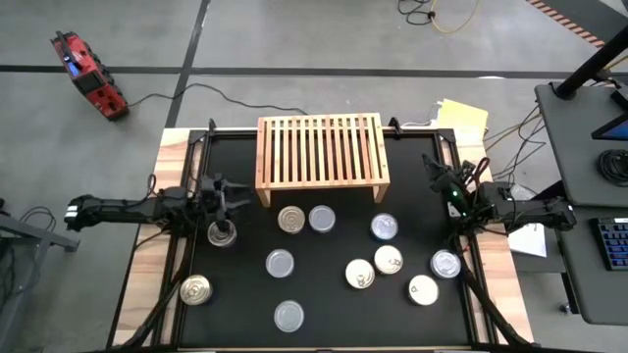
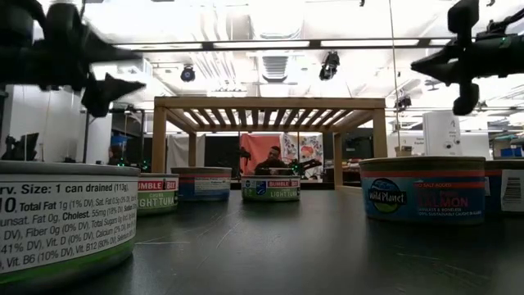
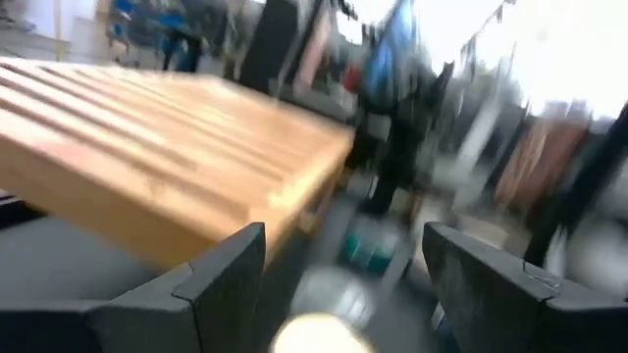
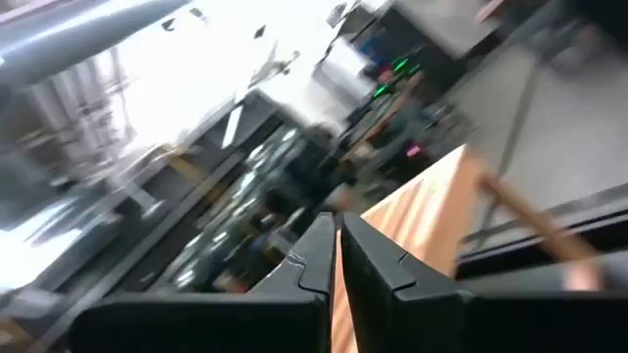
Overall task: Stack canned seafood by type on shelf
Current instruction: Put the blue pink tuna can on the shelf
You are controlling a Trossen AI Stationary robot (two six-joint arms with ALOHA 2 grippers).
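Several round seafood tins lie flat on the black table (image 1: 235, 314) in front of the light-wood slatted shelf (image 1: 319, 157), among them a pair (image 1: 290, 219) just before it and one (image 1: 222, 233) at the left. My left gripper (image 1: 238, 199) hovers open beside the shelf's left leg, above that left tin, with nothing between its fingers (image 3: 231, 275). My right gripper (image 1: 432, 169) is raised at the table's right side, shut and empty (image 4: 334, 255). In the low view both grippers hang high above the tins, the left (image 2: 110, 86) and the right (image 2: 463, 86).
The shelf's top (image 3: 167, 167) has nothing on it. Tins cluster at the centre right (image 1: 389, 260) and near the front (image 1: 288, 315); one large label fills the low view's left (image 2: 65, 221). Wooden strips edge the table (image 1: 147, 294). A desk with cables stands at the right (image 1: 589, 147).
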